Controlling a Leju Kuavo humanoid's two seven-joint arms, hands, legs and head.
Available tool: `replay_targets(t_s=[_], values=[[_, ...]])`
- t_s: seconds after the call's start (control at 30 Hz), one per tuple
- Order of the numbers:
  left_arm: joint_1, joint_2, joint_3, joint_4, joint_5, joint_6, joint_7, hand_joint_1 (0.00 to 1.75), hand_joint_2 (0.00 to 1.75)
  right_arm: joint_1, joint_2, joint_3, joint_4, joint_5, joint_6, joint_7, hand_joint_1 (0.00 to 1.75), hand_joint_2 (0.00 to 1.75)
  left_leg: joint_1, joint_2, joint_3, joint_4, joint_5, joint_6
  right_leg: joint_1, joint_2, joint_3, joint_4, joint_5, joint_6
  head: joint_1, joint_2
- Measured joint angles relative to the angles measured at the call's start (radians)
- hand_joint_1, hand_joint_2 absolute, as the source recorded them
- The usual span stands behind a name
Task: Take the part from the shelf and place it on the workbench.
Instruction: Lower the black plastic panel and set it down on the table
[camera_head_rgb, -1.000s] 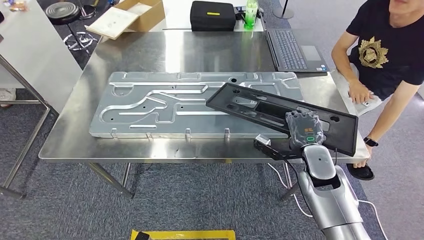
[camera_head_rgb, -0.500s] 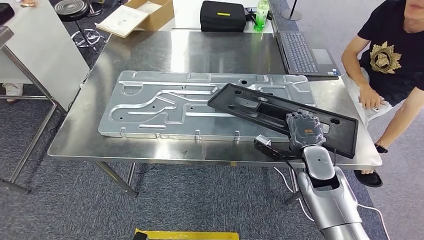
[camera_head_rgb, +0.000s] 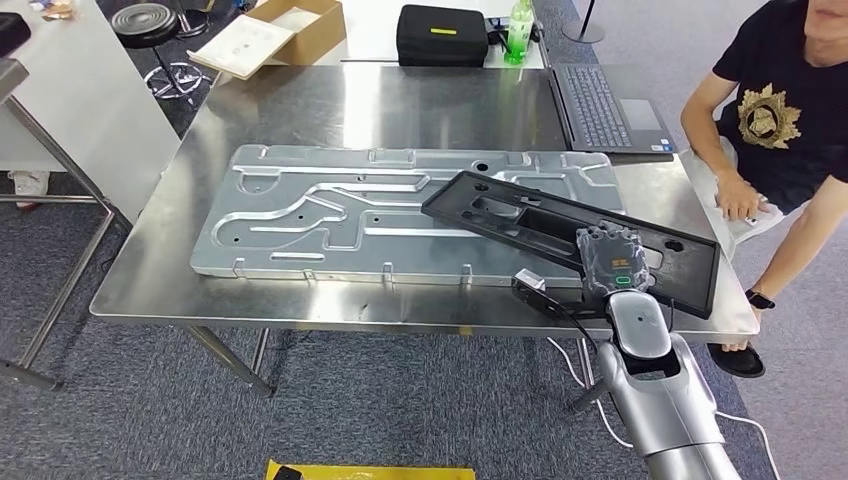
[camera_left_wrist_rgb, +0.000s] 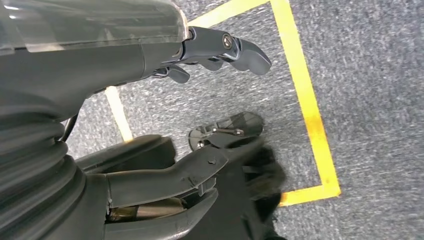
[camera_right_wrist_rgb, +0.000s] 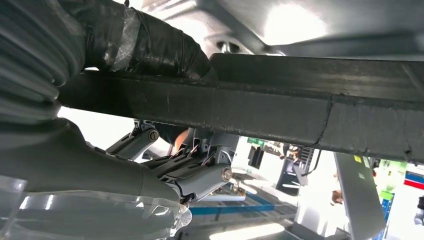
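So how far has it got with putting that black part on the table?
Fetching looks done: the black part is already over the steel workbench, its far end on the grey metal plate. The right hand grips its near edge, so it isn't released. Left: lower it, let go. The left hand hangs open over the carpet.

The left hand (camera_left_wrist_rgb: 165, 125), fingers (camera_left_wrist_rgb: 235, 47) apart and empty, hangs above grey carpet (camera_left_wrist_rgb: 370, 75) marked with yellow tape (camera_left_wrist_rgb: 305, 95).

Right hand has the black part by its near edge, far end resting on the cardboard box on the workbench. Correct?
Not quite. In the head view the right hand does hold the black part by its near edge, but the far end lies over the grey metal plate on the workbench, not on a cardboard box.
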Motion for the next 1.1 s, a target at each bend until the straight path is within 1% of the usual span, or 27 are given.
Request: replay_targets(t_s=[0.1,0.13,0.17,0.2,0.27,0.3,0.33,0.37,0.4,0.43,0.47,0.5,0.53,0.57,0.63,0.67,0.7,0.77,0.8,0.83,0.87,0.9,0.93,0.97,1.0,1.03,1.1], values=[[0.002,0.000,0.000,0.000,0.000,0.000,0.001,0.00,1.75,0.000,0.001,0.000,0.000,0.000,0.000,0.000,1.75,1.75,-0.004,-0.001,0.010,-0.022,-0.002,0.014,0.000,0.000,0.000,-0.004,-0.002,0.016,0.000,0.000],[0.002,0.000,0.000,0.000,0.000,0.000,0.001,0.00,1.75,0.000,0.002,0.000,0.000,0.000,-0.001,-0.001,1.75,1.75,-0.003,-0.002,0.013,-0.027,-0.001,0.020,-0.001,0.000,-0.002,0.002,-0.007,0.021,0.000,0.000],[0.002,-0.001,0.000,0.000,0.001,0.001,0.001,0.00,1.75,0.000,0.003,0.000,0.000,0.001,-0.001,-0.001,1.75,1.75,-0.002,-0.002,0.017,-0.032,0.001,0.027,-0.003,0.001,-0.010,0.022,-0.021,0.025,0.000,0.000],[0.001,-0.001,0.000,0.000,0.001,0.001,0.001,0.00,1.75,0.000,0.003,0.000,0.000,0.001,-0.002,0.000,1.75,1.75,-0.001,-0.002,0.020,-0.036,0.002,0.032,-0.004,0.003,-0.028,0.060,-0.042,0.028,0.000,0.000],[0.000,-0.001,0.000,0.000,0.002,0.001,0.001,0.00,1.75,0.002,0.003,0.000,0.001,0.002,-0.006,0.004,1.75,1.75,-0.004,-0.003,0.023,-0.037,0.000,0.040,-0.004,0.005,-0.092,0.180,-0.093,0.029,0.000,0.000],[0.001,-0.001,0.000,0.000,0.002,0.001,0.001,0.00,1.75,0.006,0.003,0.000,0.002,0.002,-0.008,0.006,1.75,1.75,-0.006,-0.003,0.024,-0.036,-0.002,0.042,-0.004,0.006,-0.123,0.231,-0.107,0.029,0.000,0.000],[0.002,-0.001,0.000,0.000,0.002,0.002,0.002,0.00,1.75,0.009,0.002,0.000,0.003,0.002,-0.010,0.008,1.75,1.75,-0.007,-0.003,0.025,-0.036,-0.003,0.043,-0.003,0.007,-0.142,0.255,-0.103,0.029,0.000,0.000],[0.003,-0.001,0.000,0.000,0.002,0.002,0.002,0.00,1.75,0.011,0.002,0.000,0.004,0.002,-0.012,0.008,1.75,1.75,-0.008,-0.004,0.028,-0.035,-0.005,0.043,-0.002,0.007,-0.143,0.243,-0.081,0.027,0.000,0.000],[0.003,-0.001,0.000,0.000,0.002,0.003,0.003,0.00,1.75,0.012,0.002,0.000,0.004,0.002,-0.013,0.009,1.75,1.75,-0.009,-0.005,0.031,-0.035,-0.008,0.042,-0.001,0.007,-0.125,0.195,-0.045,0.023,0.000,0.000],[0.003,-0.001,0.000,0.000,0.002,0.005,0.003,0.00,1.75,0.012,0.002,0.000,0.004,0.002,-0.014,0.009,1.75,1.75,-0.009,-0.005,0.035,-0.035,-0.011,0.040,0.001,0.008,-0.096,0.128,-0.007,0.018,0.000,0.000],[0.002,-0.002,-0.001,0.000,-0.001,0.008,0.001,0.00,1.75,0.012,0.003,0.000,0.004,0.002,-0.014,0.008,1.75,1.75,-0.011,-0.006,0.037,-0.033,-0.014,0.037,0.004,0.008,-0.067,0.066,0.019,0.013,0.000,0.000],[0.002,-0.003,-0.002,0.000,-0.005,0.011,-0.002,0.00,1.75,0.011,0.003,0.000,0.004,0.002,-0.015,0.008,1.75,1.75,-0.012,-0.007,0.038,-0.032,-0.017,0.034,0.007,0.008,-0.045,0.021,0.034,0.009,0.000,0.000],[0.001,-0.004,-0.005,0.000,-0.011,0.014,-0.006,0.00,1.75,0.011,0.003,0.000,0.004,0.002,-0.015,0.008,1.75,1.75,-0.013,-0.007,0.038,-0.032,-0.018,0.030,0.010,0.008,-0.035,-0.001,0.037,0.007,0.000,0.000],[0.001,-0.004,-0.010,0.000,-0.016,0.017,-0.012,0.00,1.75,0.011,0.003,0.000,0.003,0.002,-0.015,0.007,1.75,1.75,-0.014,-0.007,0.038,-0.031,-0.020,0.026,0.012,0.009,-0.032,-0.006,0.034,0.005,0.000,0.000],[0.001,-0.004,-0.019,0.000,-0.024,0.019,-0.020,0.00,1.75,0.012,0.003,0.000,0.002,0.002,-0.016,0.006,1.75,1.75,-0.014,-0.006,0.040,-0.028,-0.026,0.017,0.008,0.009,-0.027,-0.012,0.035,0.000,0.000,0.000],[0.000,-0.004,-0.022,0.000,-0.026,0.019,-0.024,0.00,1.75,0.012,0.003,0.000,0.002,0.002,-0.016,0.004,1.75,1.75,-0.014,-0.005,0.034,-0.011,-0.038,0.011,0.005,0.008,-0.023,-0.016,0.036,-0.004,0.000,0.000],[0.000,-0.004,-0.025,0.000,-0.027,0.019,-0.027,0.00,1.75,0.013,0.003,0.000,0.001,0.002,-0.017,0.004,1.75,1.75,-0.012,-0.004,0.018,0.024,-0.060,0.005,0.002,0.006,-0.019,-0.020,0.037,-0.008,0.000,0.000],[0.001,-0.004,-0.028,0.000,-0.028,0.018,-0.032,0.00,1.75,0.013,0.003,0.000,0.001,0.002,-0.018,0.003,1.75,1.75,-0.004,-0.002,-0.040,0.142,-0.117,-0.006,0.001,0.004,-0.016,-0.021,0.035,-0.014,0.000,0.000],[0.002,-0.004,-0.030,0.000,-0.028,0.017,-0.033,0.00,1.75,0.014,0.003,0.000,0.001,0.002,-0.018,0.003,1.75,1.75,0.000,-0.002,-0.070,0.199,-0.136,-0.010,0.001,0.003,-0.016,-0.019,0.034,-0.015,0.000,0.000],[0.003,-0.004,-0.031,0.000,-0.028,0.016,-0.034,0.00,1.75,0.015,0.003,0.000,0.001,0.002,-0.018,0.003,1.75,1.75,0.005,-0.002,-0.089,0.231,-0.140,-0.014,0.001,0.003,-0.016,-0.018,0.033,-0.015,0.000,0.000],[0.004,-0.003,-0.031,0.000,-0.027,0.016,-0.036,0.00,1.75,0.016,0.003,0.000,0.002,0.002,-0.018,0.003,1.75,1.75,0.009,-0.002,-0.090,0.228,-0.125,-0.018,0.000,0.003,-0.016,-0.016,0.031,-0.015,0.000,0.000],[0.004,-0.003,-0.031,0.000,-0.026,0.015,-0.037,0.00,1.75,0.016,0.003,0.000,0.002,0.002,-0.018,0.003,1.75,1.75,0.014,-0.001,-0.073,0.188,-0.094,-0.021,-0.002,0.004,-0.016,-0.013,0.029,-0.012,0.000,0.000],[0.004,-0.002,-0.032,0.000,-0.025,0.014,-0.039,0.00,1.75,0.017,0.003,-0.001,0.002,0.002,-0.018,0.003,1.75,1.75,0.018,0.000,-0.043,0.125,-0.059,-0.023,-0.004,0.005,-0.016,-0.009,0.026,-0.008,0.000,0.000],[0.003,-0.002,-0.033,0.000,-0.024,0.013,-0.041,0.00,1.75,0.017,0.002,-0.002,0.002,0.002,-0.019,0.003,1.75,1.75,0.019,0.000,-0.014,0.064,-0.036,-0.024,-0.004,0.006,-0.017,-0.004,0.023,-0.003,0.000,0.000],[0.002,-0.002,-0.033,0.000,-0.023,0.011,-0.042,0.00,1.75,0.017,0.001,-0.003,0.002,0.002,-0.019,0.003,1.31,1.31,0.019,0.000,0.008,0.019,-0.022,-0.021,-0.003,0.007,-0.019,0.000,0.021,0.003,0.000,0.000],[0.002,-0.002,-0.034,0.000,-0.022,0.009,-0.043,0.00,1.75,0.017,0.000,-0.005,0.002,0.002,-0.020,0.003,0.87,0.87,0.017,-0.001,0.019,-0.004,-0.020,-0.016,-0.002,0.008,-0.020,0.002,0.020,0.010,0.001,0.000],[0.003,-0.001,-0.035,0.000,-0.022,0.005,-0.043,0.00,1.75,0.017,-0.001,-0.007,0.002,0.002,-0.023,0.003,0.00,0.00,0.011,-0.003,0.021,-0.011,-0.020,-0.002,-0.004,0.010,-0.020,0.000,0.022,0.022,0.001,0.000]])
